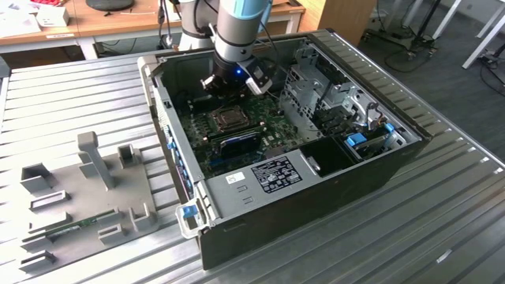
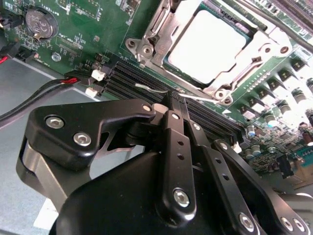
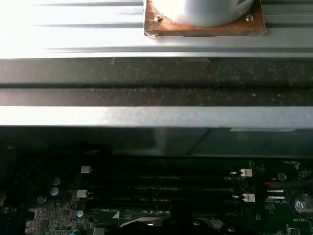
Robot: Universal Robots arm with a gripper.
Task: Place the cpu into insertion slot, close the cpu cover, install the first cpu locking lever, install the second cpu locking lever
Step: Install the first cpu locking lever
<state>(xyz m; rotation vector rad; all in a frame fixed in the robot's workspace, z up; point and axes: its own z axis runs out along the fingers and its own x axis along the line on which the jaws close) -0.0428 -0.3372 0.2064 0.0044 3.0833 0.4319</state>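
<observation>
Gripper [image 2: 174, 100] | fingers [image 2: 171, 128] closed | over memory slots [image 2: 131, 81] | cpu [image 2: 208, 46] seated under cpu cover [image 2: 159, 29]

The shiny grey square cpu [image 2: 208, 46] is lying flat inside the insertion slot [image 1: 230, 118], toward 10 o'clock from the case [image 1: 394, 160] middle in the exterior view. The silvery cpu cover [image 2: 161, 27] is lying down around it.

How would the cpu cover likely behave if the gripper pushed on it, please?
The cpu cover looks like thin sheet metal, so it is probably light and springy. Its large window leaves narrow rails, so a hard push might bend it. The metal looks smooth, so the gripper could slip on it.
</observation>
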